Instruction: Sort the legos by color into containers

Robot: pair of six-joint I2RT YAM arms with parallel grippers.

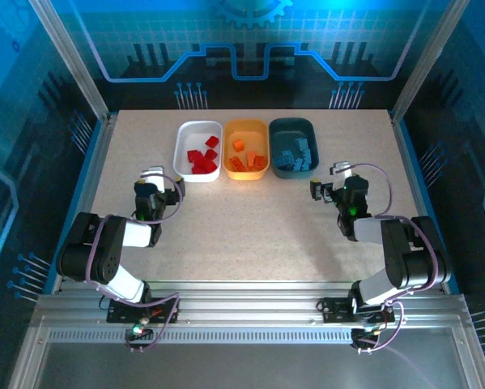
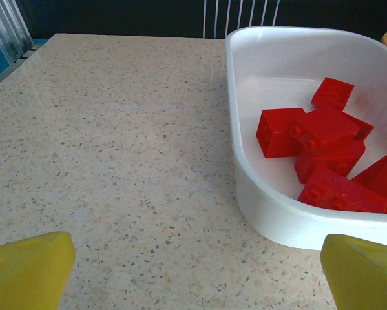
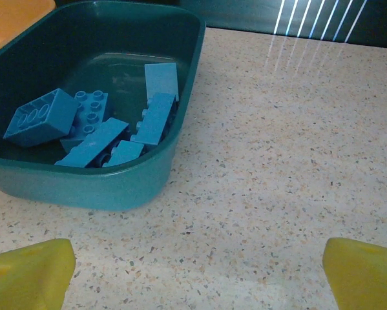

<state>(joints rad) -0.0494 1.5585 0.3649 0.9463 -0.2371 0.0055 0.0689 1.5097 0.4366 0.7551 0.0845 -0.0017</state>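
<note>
- Yellow tips of the left jaws stand at 7 and 5 o'clock in the left wrist view. They are spread wide and hold nothing, with bare counter between them.
- Right jaws are in the same condition in the right wrist view: wide, empty, tips at 7 and 5 o'clock.
- Seen from above, the left arm rests at 9 o'clock on the counter and the right arm at 3 o'clock, both apart from the trays.
- Three trays form a close row at 12 o'clock:
  - The white tray holds the red bricks.
  - The orange tray holds the orange bricks.
  - The teal tray holds the light blue bricks.
- Judgement: sorting looks complete, so the step in hand is verification.
- Scan the counter around and behind the trays for strays.
- Confirm one colour per tray. Blue on teal contrasts poorly, so check it closely.
- The white tray wall lies near the 5 o'clock tip of the left jaws. Any withdrawal should run straight back toward 6 o'clock to avoid nudging the tray.
</note>
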